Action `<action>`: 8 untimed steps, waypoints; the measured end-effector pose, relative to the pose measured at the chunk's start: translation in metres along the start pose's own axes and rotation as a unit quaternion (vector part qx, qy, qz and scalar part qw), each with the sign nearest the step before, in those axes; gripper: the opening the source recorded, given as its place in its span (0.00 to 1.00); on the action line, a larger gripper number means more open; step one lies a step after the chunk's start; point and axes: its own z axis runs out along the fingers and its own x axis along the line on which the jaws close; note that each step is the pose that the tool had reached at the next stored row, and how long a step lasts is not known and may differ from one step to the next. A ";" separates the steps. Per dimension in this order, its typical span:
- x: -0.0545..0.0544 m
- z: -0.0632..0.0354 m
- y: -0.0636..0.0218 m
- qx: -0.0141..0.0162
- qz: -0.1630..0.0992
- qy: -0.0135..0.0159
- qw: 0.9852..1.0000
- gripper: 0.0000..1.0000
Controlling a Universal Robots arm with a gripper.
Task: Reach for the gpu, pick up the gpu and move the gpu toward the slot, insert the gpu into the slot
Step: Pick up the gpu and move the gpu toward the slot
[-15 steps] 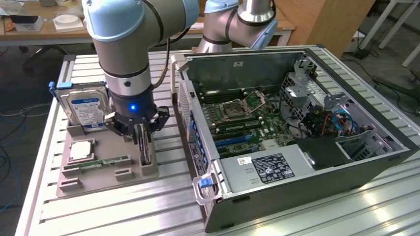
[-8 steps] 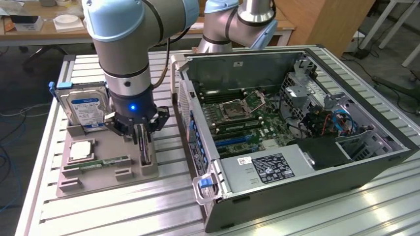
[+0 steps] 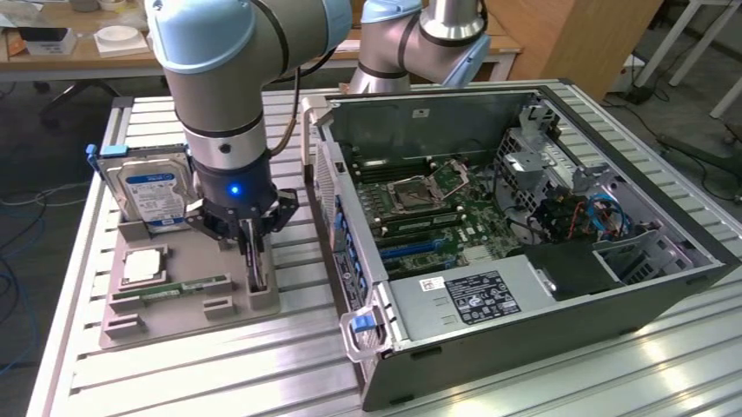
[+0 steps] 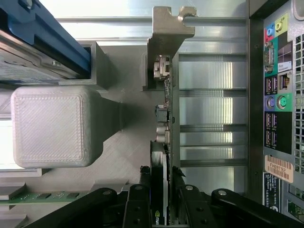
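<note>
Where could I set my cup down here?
Bare table in front of the tray; also the corner at the exterior view's lower right, beside the case. Crowded: the tray, and the strip between tray and case.

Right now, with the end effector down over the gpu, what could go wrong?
1. The gpu stands on edge in a narrow groove of the gray holder; a tilted lift by the end effector might jam it there.
2. The computer case wall rises close beside the holder, so the card could clip its rim on the way over.
</note>
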 end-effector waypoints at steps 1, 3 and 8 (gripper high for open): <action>0.000 0.0000 0.0000 0.000 0.000 0.000 1.000 0.30; 0.000 0.0000 0.0000 0.000 0.000 0.000 1.000 0.30; 0.000 0.0004 0.0000 0.000 0.000 0.000 1.000 0.29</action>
